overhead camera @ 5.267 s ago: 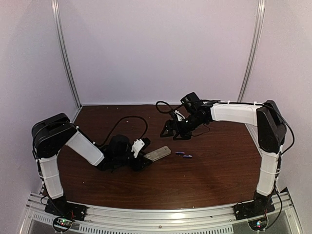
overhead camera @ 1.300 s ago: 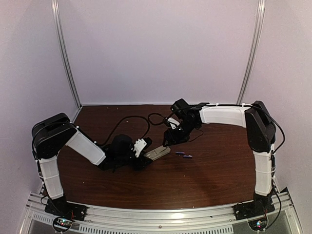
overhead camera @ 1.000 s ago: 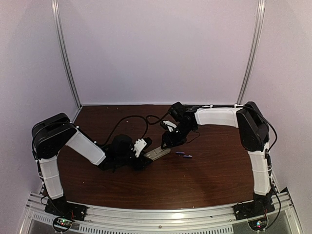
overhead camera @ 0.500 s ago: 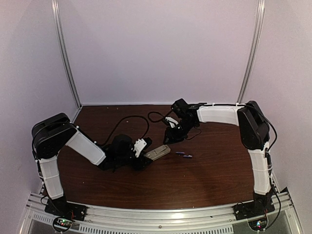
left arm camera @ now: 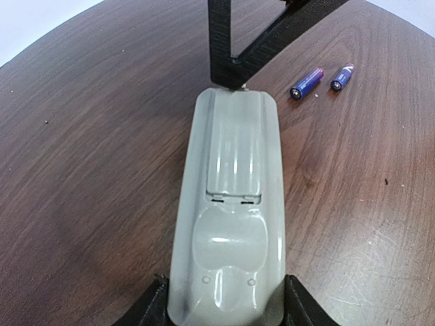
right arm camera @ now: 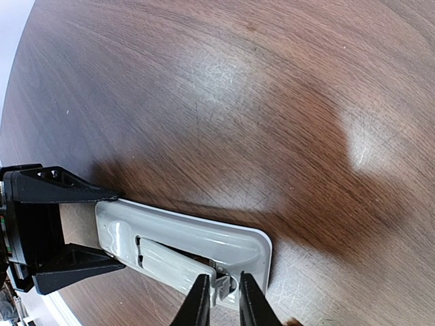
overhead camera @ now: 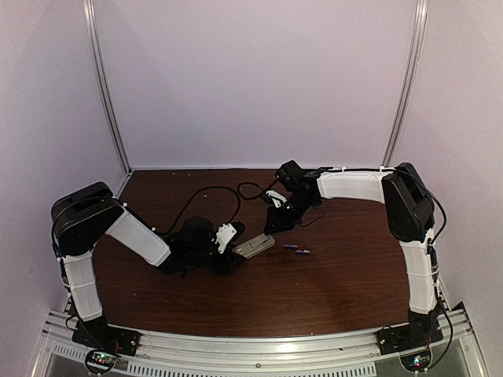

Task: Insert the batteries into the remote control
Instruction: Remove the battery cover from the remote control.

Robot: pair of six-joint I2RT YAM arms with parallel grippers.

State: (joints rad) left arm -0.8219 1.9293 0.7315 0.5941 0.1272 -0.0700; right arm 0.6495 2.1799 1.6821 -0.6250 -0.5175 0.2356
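Note:
The remote control (overhead camera: 253,247) lies back-up on the table, and my left gripper (overhead camera: 233,253) is shut on its near end, a finger on each side (left arm camera: 224,302). Its battery cover (left arm camera: 234,163) sits on the far half of the back. My right gripper (overhead camera: 271,228) stands over the remote's far end. In the right wrist view its jaws (right arm camera: 223,295) stand part open about the cover's (right arm camera: 170,266) latch end, which sits slightly raised from the remote (right arm camera: 190,234). Two batteries (overhead camera: 291,248) (overhead camera: 303,251) lie loose just right of the remote, seen also in the left wrist view (left arm camera: 306,83) (left arm camera: 342,76).
Black cables (overhead camera: 208,192) loop over the table behind the left gripper. Metal posts (overhead camera: 106,86) (overhead camera: 405,86) rise at the back corners before a white wall. An aluminium rail (overhead camera: 251,345) runs along the near edge.
The right gripper's jaws have narrowed at the remote's far end, still part open about the cover's latch end. The left gripper, remote and batteries have not moved.

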